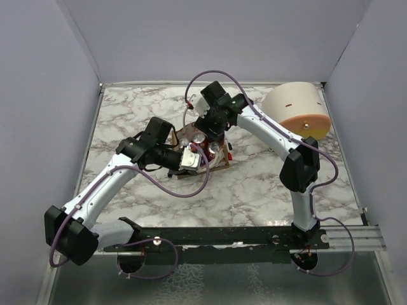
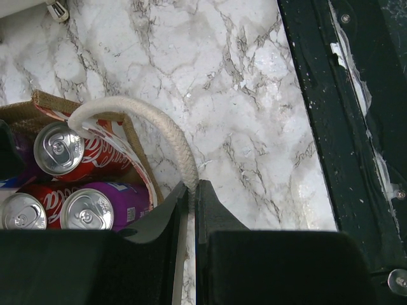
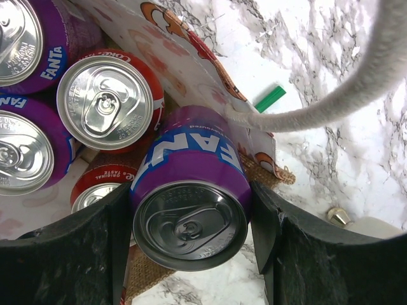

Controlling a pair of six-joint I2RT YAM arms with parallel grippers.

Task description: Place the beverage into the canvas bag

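Note:
The brown canvas bag (image 1: 219, 162) stands mid-table with several Coke and Fanta cans inside. My right gripper (image 3: 191, 192) is shut on a purple Fanta can (image 3: 191, 171), held tilted over the bag's patterned wall (image 3: 191, 63) at the rim, lid towards the camera. In the top view the right gripper (image 1: 206, 131) is over the bag's far side. My left gripper (image 2: 192, 185) is shut on the bag's white rope handle (image 2: 172, 136) at the near side, pulling it outward. It shows in the top view (image 1: 191, 159). The other rope handle (image 3: 331, 105) arcs past the right wrist.
Inside the bag are a Coke can (image 3: 105, 101), Fanta cans (image 3: 22, 152) and another Coke can (image 2: 58, 148). A cream dome container with an orange rim (image 1: 297, 108) sits at the back right. A small green strip (image 3: 270, 98) lies beside the bag. A black rail (image 1: 241, 236) runs along the near edge.

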